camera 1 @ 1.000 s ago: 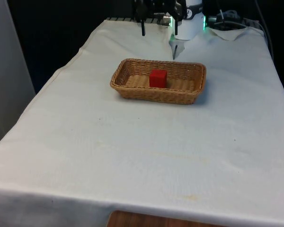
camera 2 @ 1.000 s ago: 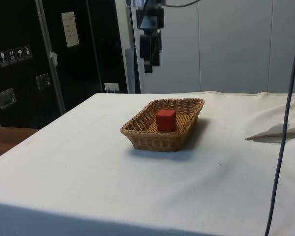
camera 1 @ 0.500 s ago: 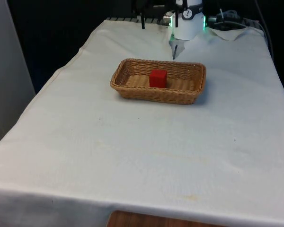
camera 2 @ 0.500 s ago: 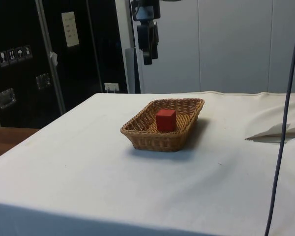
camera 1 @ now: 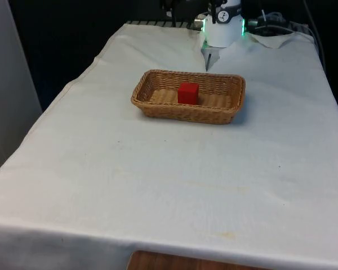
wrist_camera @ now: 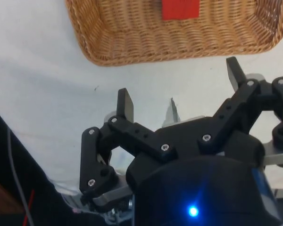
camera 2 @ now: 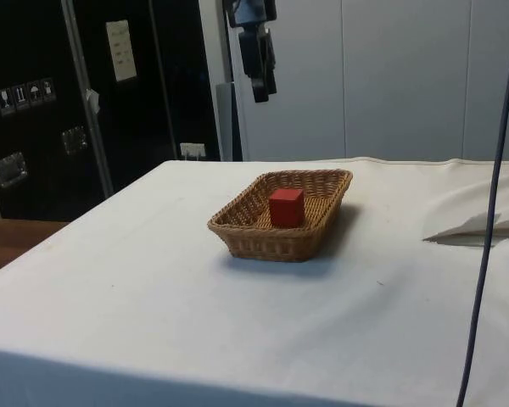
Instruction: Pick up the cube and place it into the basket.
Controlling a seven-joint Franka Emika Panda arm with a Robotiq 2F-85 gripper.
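A red cube [camera 1: 187, 93] rests inside the woven wicker basket [camera 1: 186, 116], near its middle. The side view shows the cube [camera 2: 286, 207] standing flat on the basket's [camera 2: 271, 242] floor. My gripper [camera 2: 262, 91] hangs high above the table, beyond the basket's far end and well clear of it. In the wrist view the gripper [wrist_camera: 179, 89] is open, with nothing between its fingers. Beyond them lie the basket [wrist_camera: 132, 42] and the cube [wrist_camera: 180, 8].
A raised fold of the white cloth [camera 2: 475, 227] lies at the robot's end of the table. A thin cable [camera 2: 483, 254] hangs down at the side view's right. The cloth stretches wide and bare on the near side of the basket.
The gripper has risen higher above the table, still open. The cube and the basket have not moved.
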